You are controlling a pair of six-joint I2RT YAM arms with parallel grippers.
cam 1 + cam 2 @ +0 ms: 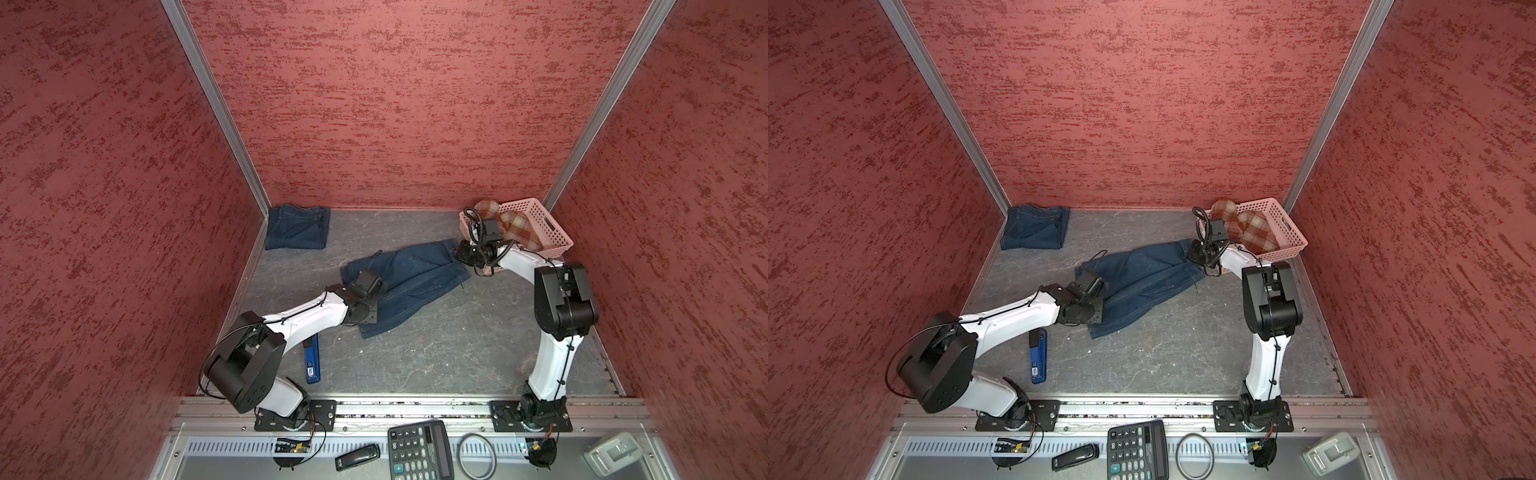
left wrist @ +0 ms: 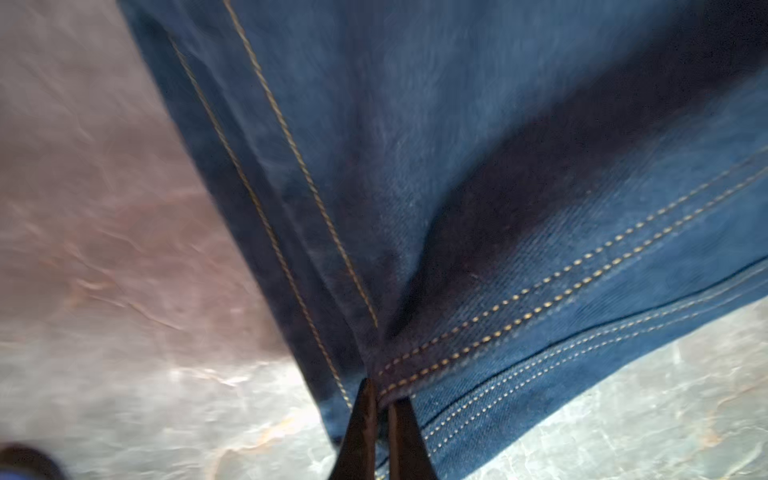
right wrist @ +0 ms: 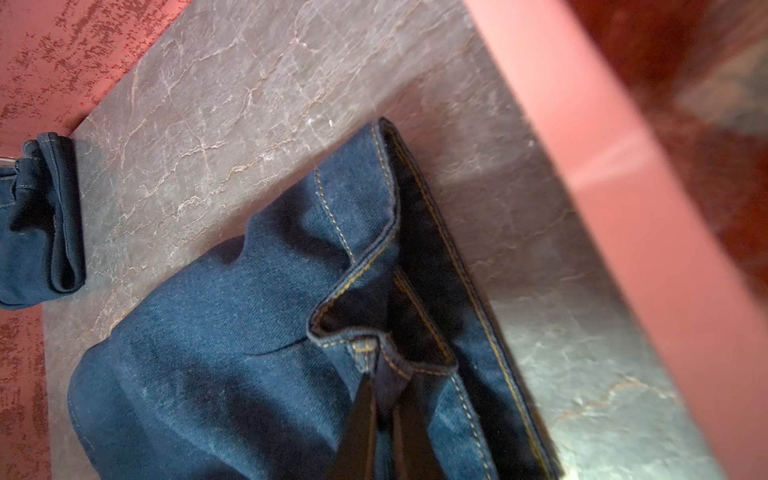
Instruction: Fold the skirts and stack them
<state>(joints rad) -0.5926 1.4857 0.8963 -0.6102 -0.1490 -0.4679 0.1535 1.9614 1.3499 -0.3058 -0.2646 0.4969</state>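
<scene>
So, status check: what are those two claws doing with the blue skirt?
Left gripper and right gripper both shut on spread denim skirt. Folded denim skirt in far corner, plaid skirt in basket. Nothing blocking; blue tool lies clear.

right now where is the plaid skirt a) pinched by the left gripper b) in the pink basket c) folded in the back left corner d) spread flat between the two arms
b: the plaid skirt lies bunched inside the pink basket at the back right.
</scene>
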